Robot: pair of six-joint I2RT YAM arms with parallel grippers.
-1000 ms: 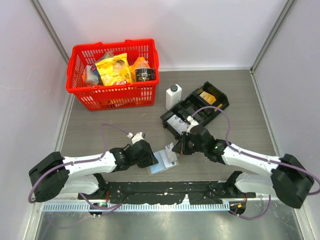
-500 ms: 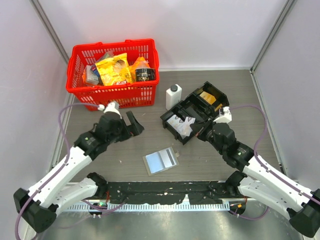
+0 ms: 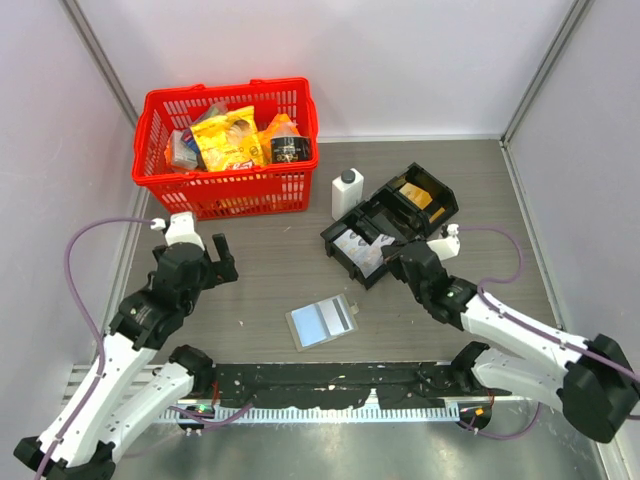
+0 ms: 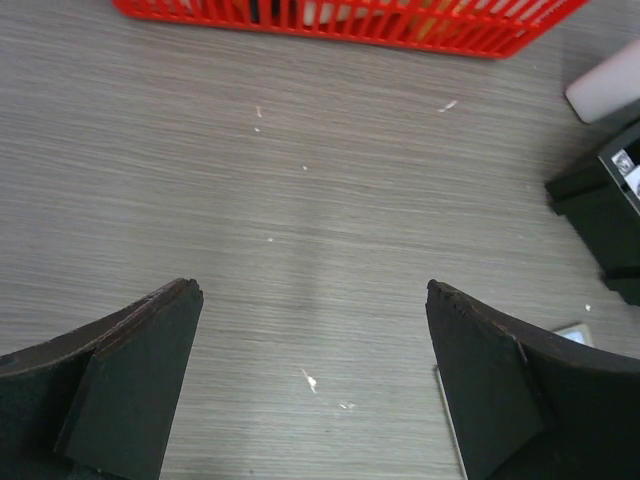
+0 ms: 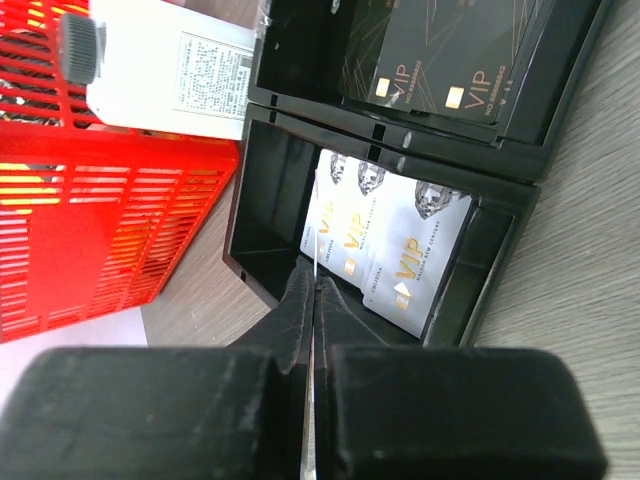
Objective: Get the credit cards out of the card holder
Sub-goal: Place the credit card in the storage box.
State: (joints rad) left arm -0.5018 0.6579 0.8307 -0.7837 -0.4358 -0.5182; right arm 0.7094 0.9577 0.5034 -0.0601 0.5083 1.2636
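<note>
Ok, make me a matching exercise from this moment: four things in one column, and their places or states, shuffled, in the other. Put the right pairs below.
Things
1. card holder
2. left claw
3. right claw
4. white bottle

Places or states
A. stands upright beside the black tray
B. open, holding nothing, over bare table
C. lies open on the table between the two arms
D. shut on a thin card, over a tray compartment

Pairs: 1-C, 2-B, 3-D, 4-A
</note>
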